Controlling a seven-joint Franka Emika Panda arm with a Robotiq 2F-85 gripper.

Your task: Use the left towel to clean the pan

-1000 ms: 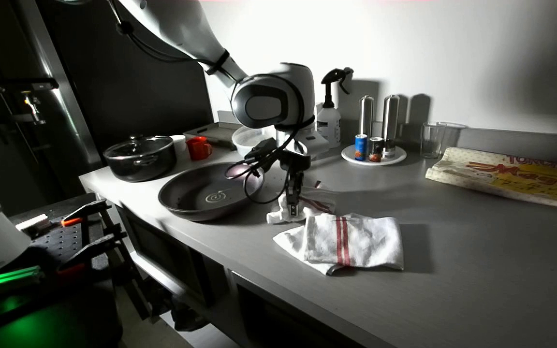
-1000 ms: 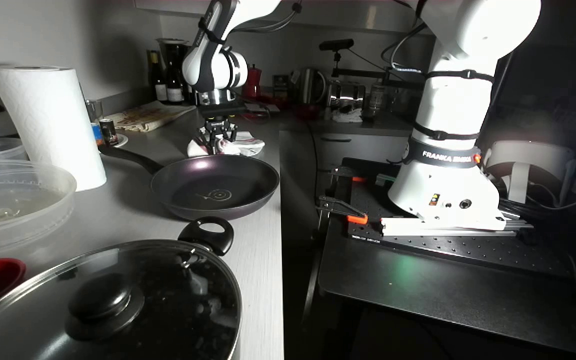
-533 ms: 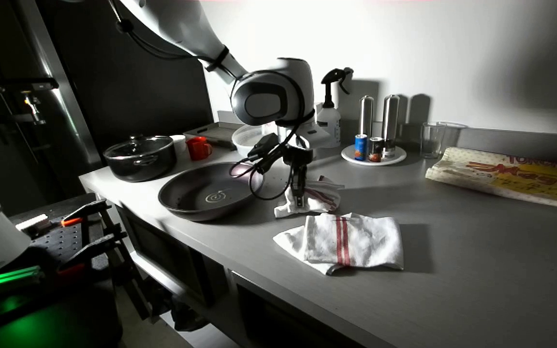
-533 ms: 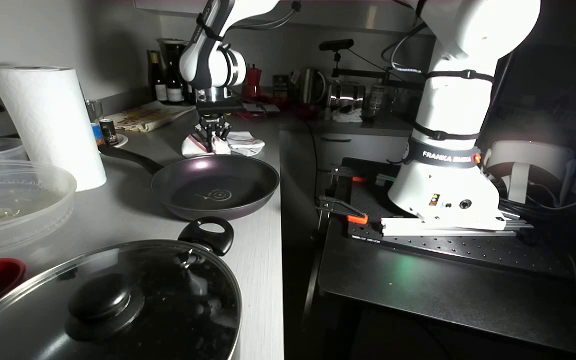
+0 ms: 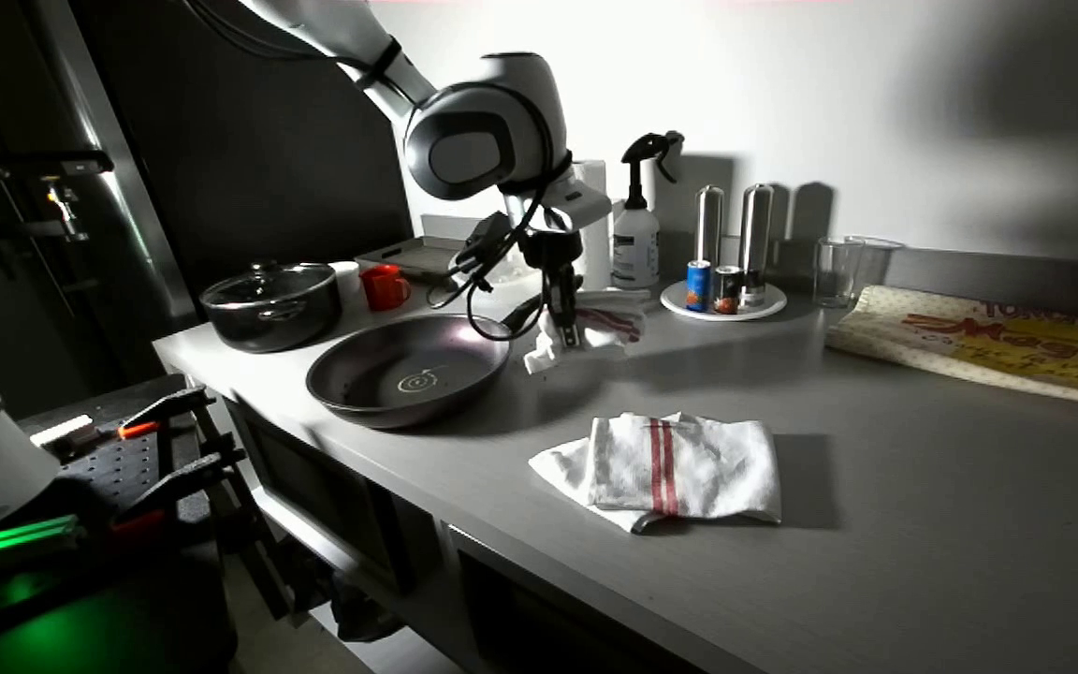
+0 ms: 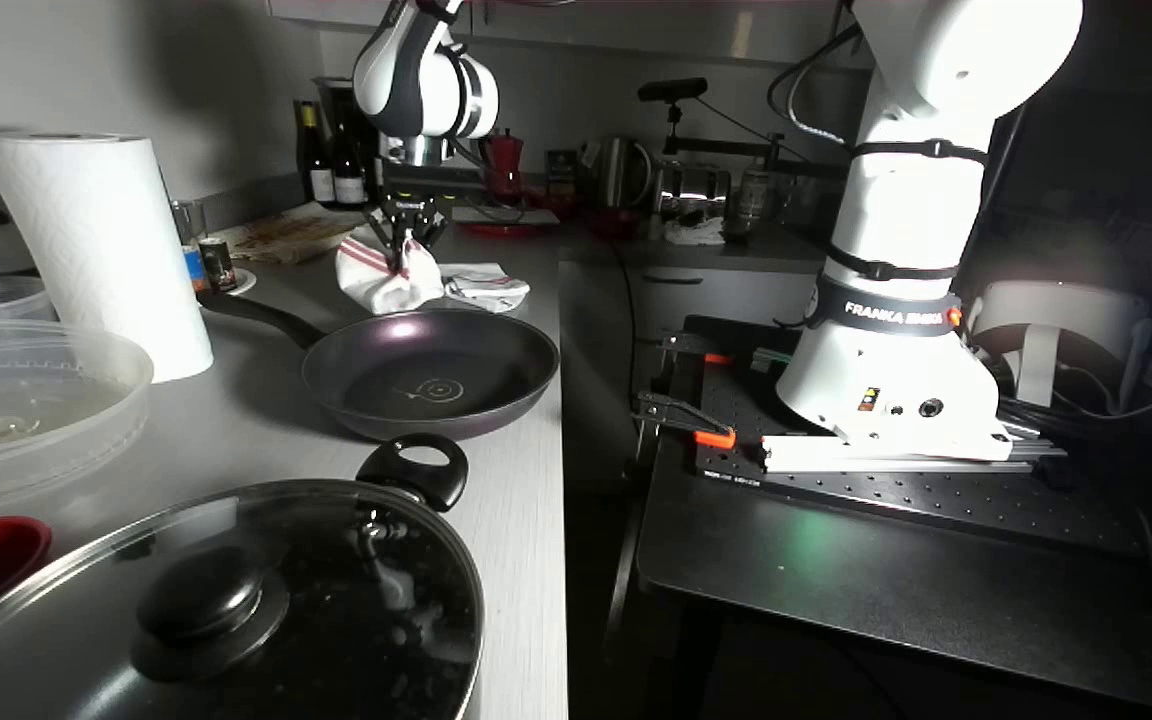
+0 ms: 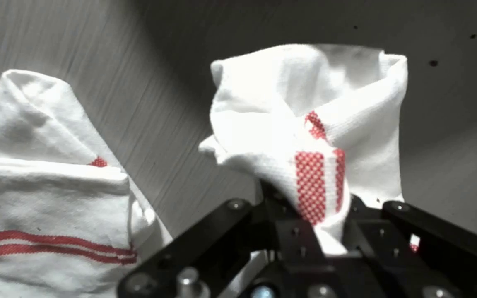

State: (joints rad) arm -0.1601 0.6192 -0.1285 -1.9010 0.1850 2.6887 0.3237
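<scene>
Relative to the earlier frames, the hand (image 5: 569, 335) and the small towel (image 7: 255, 132) stand higher, clear of the worktop (image 5: 913, 524); the pan (image 6: 376, 372) and the larger towel (image 5: 703, 468) keep their places. The hand is clenched on the small towel, a fold of the cloth pinched between its fingers (image 7: 298, 242), as the wrist view shows. Bunched and hanging, the small towel is near the pan, on the side away from the lidded pot (image 5: 286, 323); in an exterior view its long axis slants from a loose corner (image 5: 541, 359) nearest the pan back toward the wall (image 5: 829, 112). In the wrist view its paired red stripes (image 7: 310, 186) run out from between the fingers. The pan rests level, opening upward; its handle (image 6: 271, 319), forming the long axis, points away from the worktop's front edge (image 6: 552, 530), toward the wall. The larger towel lies folded, apart from the pan.
</scene>
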